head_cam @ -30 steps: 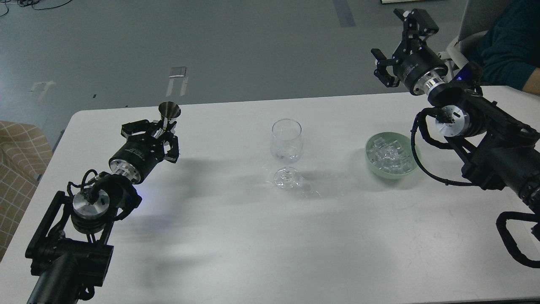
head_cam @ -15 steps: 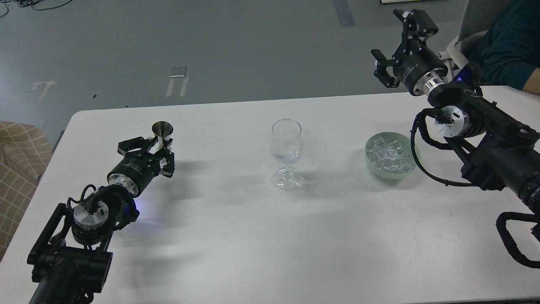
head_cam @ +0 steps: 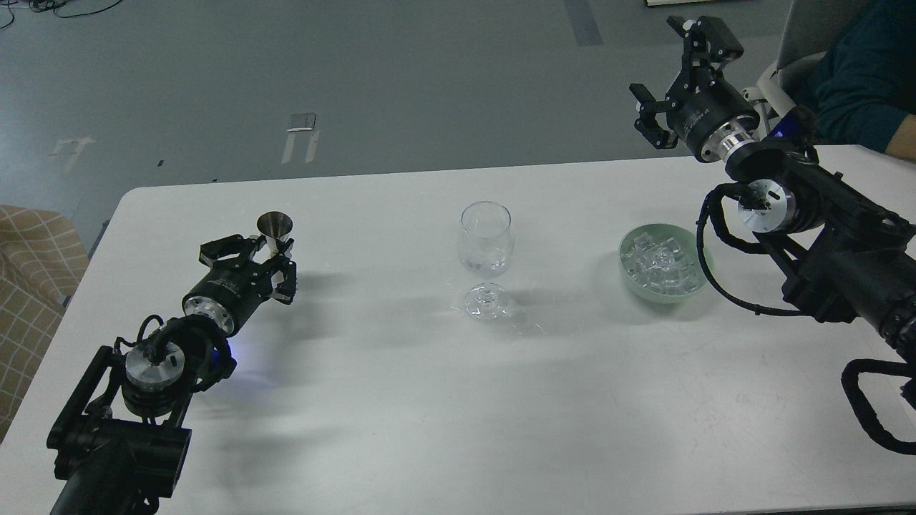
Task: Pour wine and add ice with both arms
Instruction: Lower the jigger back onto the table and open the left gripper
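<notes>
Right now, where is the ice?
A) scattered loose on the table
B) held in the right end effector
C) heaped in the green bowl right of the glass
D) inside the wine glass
C: the clear ice cubes sit heaped in the pale green bowl, to the right of the wine glass; the right end effector is open and raised well above the bowl, holding nothing.
</notes>
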You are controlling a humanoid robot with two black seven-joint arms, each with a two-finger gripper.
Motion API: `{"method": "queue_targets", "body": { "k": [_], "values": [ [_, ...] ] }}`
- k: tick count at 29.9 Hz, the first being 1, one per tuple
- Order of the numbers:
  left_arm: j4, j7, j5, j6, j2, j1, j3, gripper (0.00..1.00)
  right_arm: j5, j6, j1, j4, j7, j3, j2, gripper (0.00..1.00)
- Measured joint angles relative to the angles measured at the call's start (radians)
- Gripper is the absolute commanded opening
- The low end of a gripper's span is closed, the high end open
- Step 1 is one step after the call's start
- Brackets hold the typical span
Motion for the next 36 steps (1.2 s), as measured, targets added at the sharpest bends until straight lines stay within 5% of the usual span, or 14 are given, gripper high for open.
{"method": "queue_targets", "body": {
  "k": [27, 31, 33, 34, 36],
  "values": [
    [0.003, -0.001, 0.013, 0.002, 0.01, 0.002, 0.008, 0.47, 0.0, 0.001, -0.002, 0.0, 0.0, 0.0, 0.0, 1.0],
    [0.004, -0.001, 0.014, 0.002, 0.011, 0.002, 0.008, 0.63, 0.0, 0.001, -0.001, 0.0, 0.0, 0.0, 0.0, 1.0],
    [0.008, -0.001, 0.014, 0.002, 0.011, 0.002, 0.009, 0.79, 0.0, 0.001, -0.001, 0.0, 0.0, 0.0, 0.0, 1.0],
    [0.011, -0.001, 0.014, 0.002, 0.012, 0.002, 0.009, 0.94, 0.0, 0.001, -0.001, 0.0, 0.0, 0.0, 0.0, 1.0],
    [0.014, -0.001, 0.014, 0.002, 0.012, 0.002, 0.009, 0.98, 0.0, 0.001, -0.001, 0.0, 0.0, 0.0, 0.0, 1.0]
  ]
}}
